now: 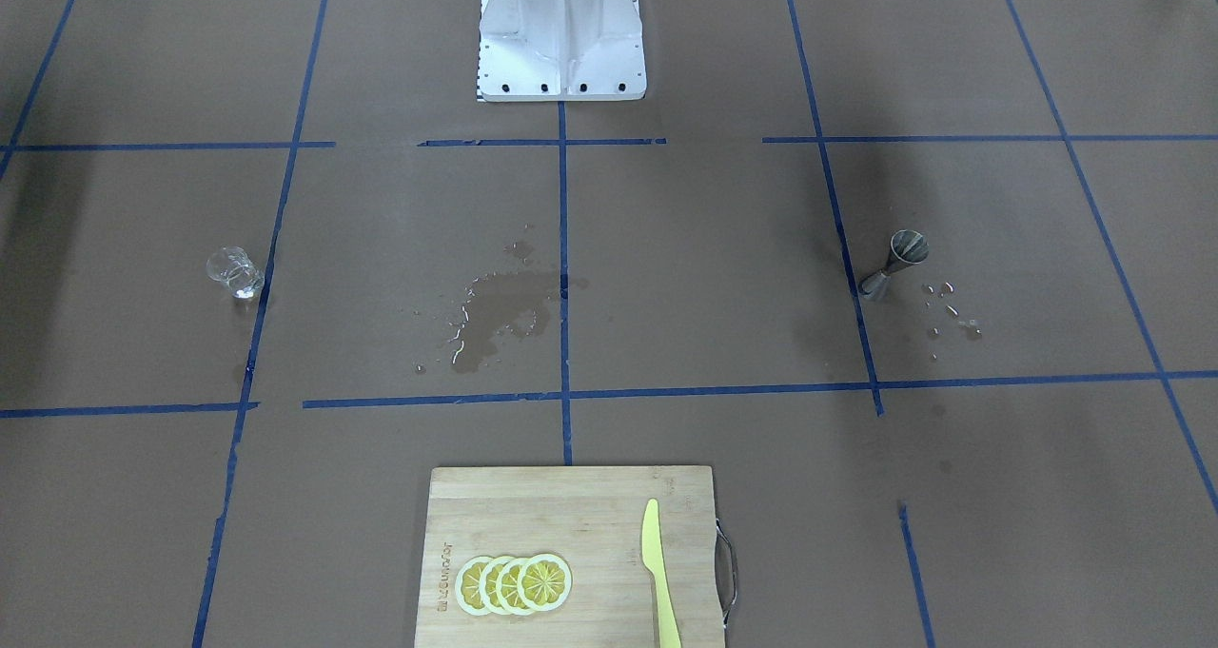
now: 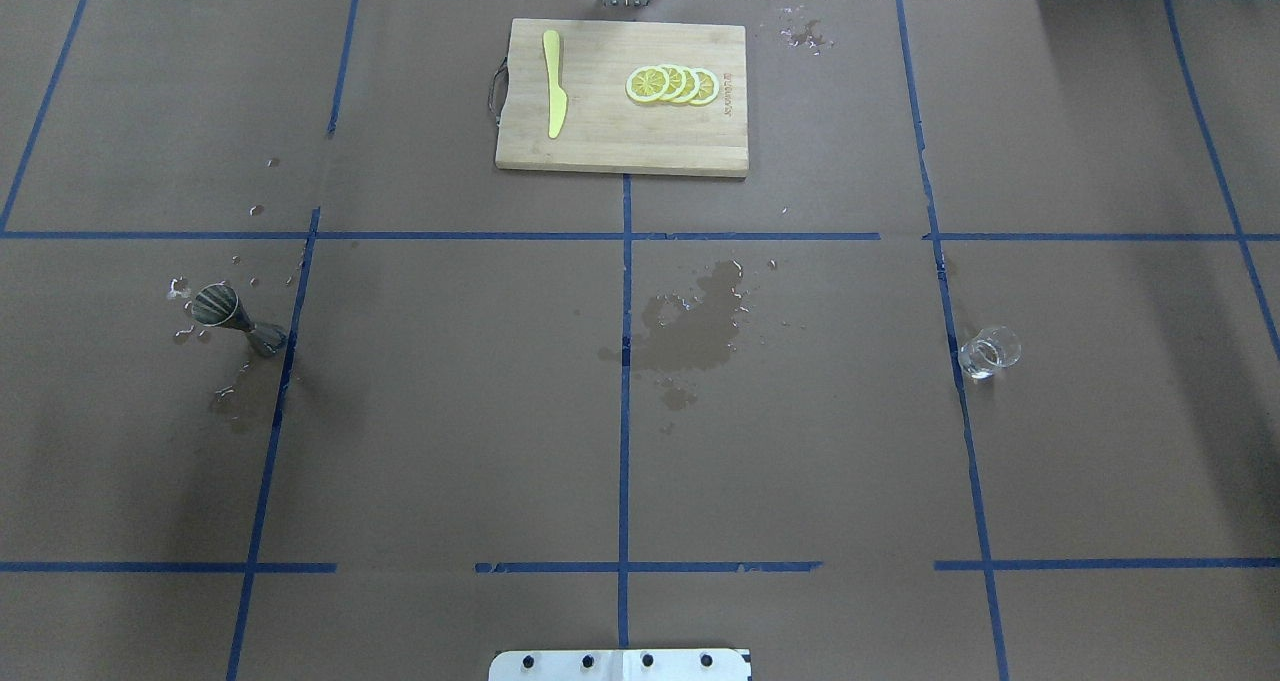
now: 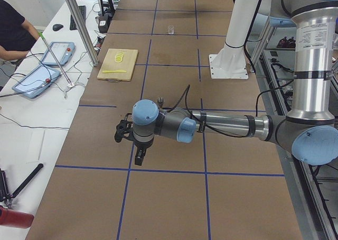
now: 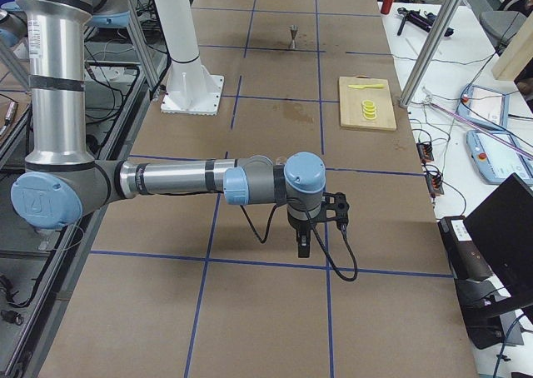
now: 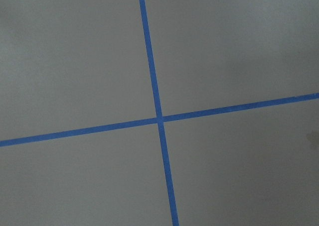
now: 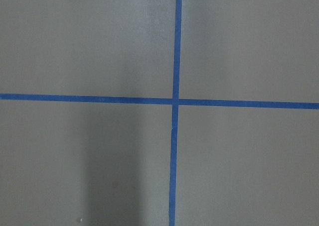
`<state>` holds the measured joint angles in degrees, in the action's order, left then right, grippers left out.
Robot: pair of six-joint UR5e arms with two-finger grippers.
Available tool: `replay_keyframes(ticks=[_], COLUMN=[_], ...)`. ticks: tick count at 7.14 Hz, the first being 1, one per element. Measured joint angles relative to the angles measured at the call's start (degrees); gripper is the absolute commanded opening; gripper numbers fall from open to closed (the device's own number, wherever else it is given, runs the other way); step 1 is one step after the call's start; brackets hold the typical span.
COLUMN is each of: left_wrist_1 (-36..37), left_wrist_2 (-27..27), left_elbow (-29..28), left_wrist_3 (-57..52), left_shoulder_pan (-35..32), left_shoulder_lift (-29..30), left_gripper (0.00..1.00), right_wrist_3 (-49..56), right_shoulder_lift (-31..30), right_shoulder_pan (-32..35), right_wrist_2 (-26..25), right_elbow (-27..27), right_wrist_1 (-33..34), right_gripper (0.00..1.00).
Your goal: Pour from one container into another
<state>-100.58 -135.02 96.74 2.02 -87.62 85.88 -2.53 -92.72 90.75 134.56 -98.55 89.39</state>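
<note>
The clear glass cup (image 2: 989, 351) stands alone on the brown table at the robot's right side, also seen in the front view (image 1: 234, 274). The steel jigger (image 2: 235, 319) stands upright at the robot's left side (image 1: 894, 265), with water drops around it. Neither gripper is near them. The left gripper (image 3: 138, 158) hangs over the table beyond the jigger's end, and the right gripper (image 4: 303, 246) hangs beyond the cup's end. Both point down, and I cannot tell whether they are open or shut. Both wrist views show only table paper and crossed blue tape.
A wet spill (image 2: 700, 326) darkens the table's middle. A wooden cutting board (image 2: 600, 146) with lemon slices (image 2: 672, 84) and a yellow knife (image 2: 553, 96) lies at the far edge. The white robot base (image 1: 561, 34) stands at the near edge. A person sits by tablets (image 3: 39, 79) beside the table.
</note>
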Motion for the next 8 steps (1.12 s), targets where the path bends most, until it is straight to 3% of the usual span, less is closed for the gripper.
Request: replay_keyframes(ticks=[4,6,8], left_wrist_1=[-1.88,-2.38,-1.94], left_wrist_2=[-0.05,-0.14,0.35], left_elbow=[1.56,10.03,21.28], left_wrist_3=[0.08,2.53,14.06], left_shoulder_pan=[0.74,0.35,1.83], left_shoulder_lift=[-0.90,-0.31,0.53], left_gripper=[1.00,1.00,1.00], right_wrist_3=[-0.08,-0.46,-3.46], right_shoulder_lift=[0.45,2.66,4.12], right_shoulder_pan=[-0.01,-0.05,-0.11], right_wrist_2=[0.02,-0.02,-0.15], right_elbow=[-0.62,-1.93,-2.55], right_wrist_1=[-0.11,0.19,0.02], right_gripper=[1.00,1.00,1.00])
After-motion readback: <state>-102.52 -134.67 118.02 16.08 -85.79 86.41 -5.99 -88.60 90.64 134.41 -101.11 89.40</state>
